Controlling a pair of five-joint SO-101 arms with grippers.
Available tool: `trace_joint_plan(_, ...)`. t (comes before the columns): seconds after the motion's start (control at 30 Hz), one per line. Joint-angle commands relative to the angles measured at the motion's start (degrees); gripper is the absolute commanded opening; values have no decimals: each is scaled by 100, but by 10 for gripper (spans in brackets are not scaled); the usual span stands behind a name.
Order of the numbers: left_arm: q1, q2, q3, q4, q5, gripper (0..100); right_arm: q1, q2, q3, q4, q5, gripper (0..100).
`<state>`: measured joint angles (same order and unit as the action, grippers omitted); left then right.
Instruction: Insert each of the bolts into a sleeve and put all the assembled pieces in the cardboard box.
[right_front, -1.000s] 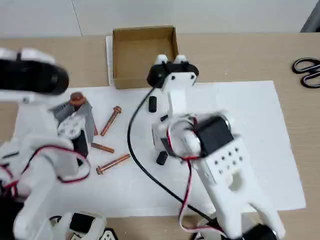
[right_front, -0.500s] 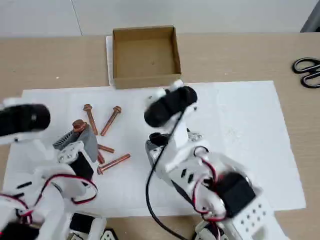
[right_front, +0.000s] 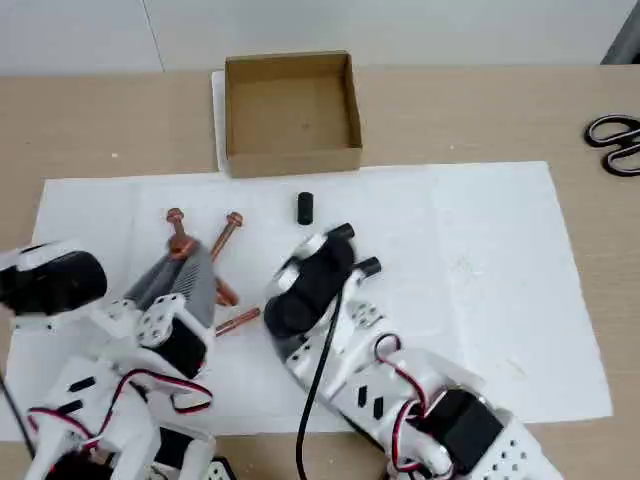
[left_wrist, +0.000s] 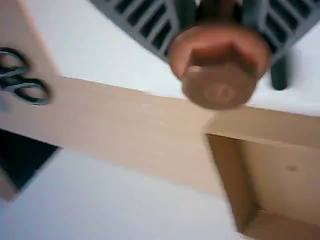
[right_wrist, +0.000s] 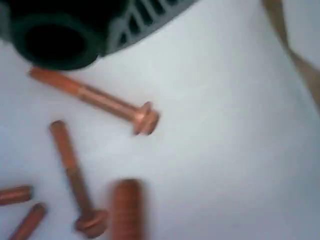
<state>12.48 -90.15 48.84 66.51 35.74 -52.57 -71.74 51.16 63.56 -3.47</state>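
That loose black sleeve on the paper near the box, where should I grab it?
Grip the sleeve across its middle, coming straight down from above. It seems to lie on its side, long axis pointing toward the box, so jaws closing on its curved flanks should keep it from rolling.

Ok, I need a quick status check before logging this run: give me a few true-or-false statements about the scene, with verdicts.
1. The cardboard box is empty. True.
2. The left gripper holds a washer. False: it is shut on a copper bolt.
3. The right gripper holds a black sleeve. True.
4. The scissors lie in the box. False: they lie on the bare table, off the white paper.
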Motion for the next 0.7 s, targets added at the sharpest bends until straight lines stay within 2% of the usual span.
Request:
trace_joint_plan(0.0,360,-53,233,-545,264,5,-198,-101,158,-321,53,5)
trace_joint_plan(0.2,501,-53,523,-774,316,5,-207,-66,246,-980,53,5)
trace_joint_plan(0.67,545,-44,163,-747,308,5,-110,-101,580,-998,53,4)
